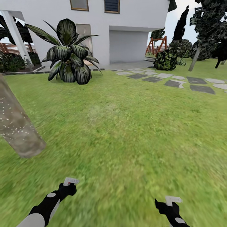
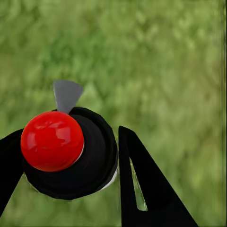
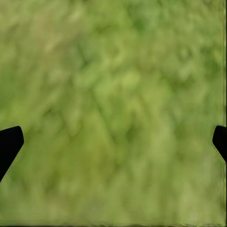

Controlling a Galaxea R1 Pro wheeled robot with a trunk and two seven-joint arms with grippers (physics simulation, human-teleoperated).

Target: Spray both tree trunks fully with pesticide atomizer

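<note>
Left gripper [image 2: 71,156] holds the pesticide atomizer [image 2: 71,151]; right gripper [image 3: 113,142] is empty.
The bottle sits clamped between the left fingers [image 2: 146,189], above the grass floor [image 1: 126,126]. Right fingers [image 3: 9,144] are spread wide apart over grass. A tree trunk [image 1: 15,126] leans at the robot's left.

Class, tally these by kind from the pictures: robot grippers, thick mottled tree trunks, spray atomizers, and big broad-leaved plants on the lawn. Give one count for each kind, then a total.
Grippers: 2 (left gripper, right gripper)
Tree trunk: 1
Pesticide atomizer: 1
Broad-leaved plant: 1
Total: 5
</note>
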